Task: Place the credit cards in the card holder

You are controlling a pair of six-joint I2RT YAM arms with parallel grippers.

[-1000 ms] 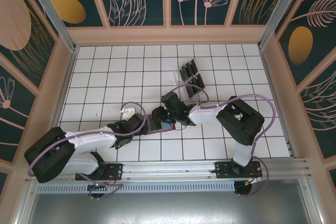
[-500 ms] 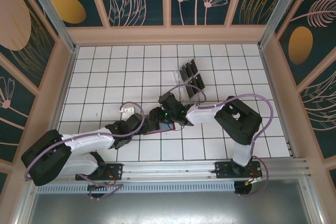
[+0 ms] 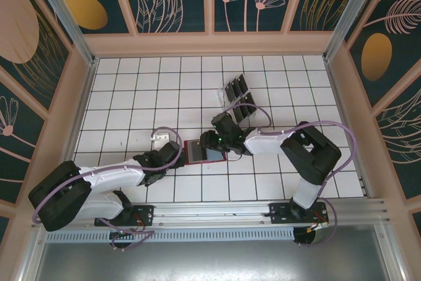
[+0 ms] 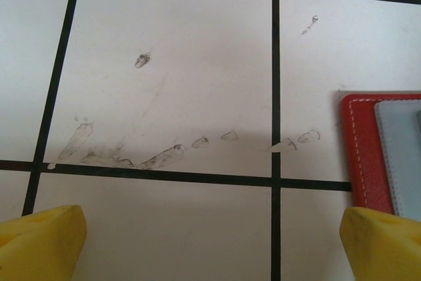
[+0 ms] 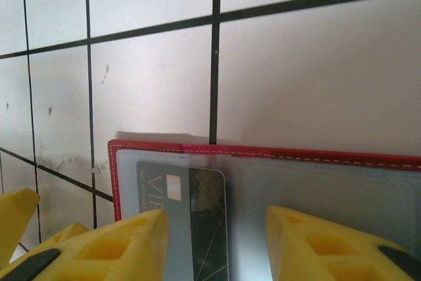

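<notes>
The card holder [image 3: 197,152] lies open on the white tiled table, red with a grey-blue pocket [image 5: 316,182]. One black credit card [image 5: 209,215] lies in the card holder's left part, half under a clear sleeve. My right gripper [image 5: 216,215] hovers over it, its yellow fingers [image 5: 125,245] apart on either side and gripping nothing; from above, the right gripper [image 3: 216,141] sits at the holder's right edge. More credit cards [image 3: 238,99] stand in a clear rack behind. My left gripper [image 4: 210,214] is wide open over bare tile just left of the card holder [image 4: 363,153].
A clear slotted rack [image 3: 227,103] with several cards stands behind the right arm. A small white piece [image 3: 160,137] lies left of the holder. Smudges mark the tile [image 4: 151,159] under the left gripper. Patterned walls close in the table.
My right gripper has moved a little to the right over the card holder, and more of its open inside now shows from above. The left gripper stays open beside it.
</notes>
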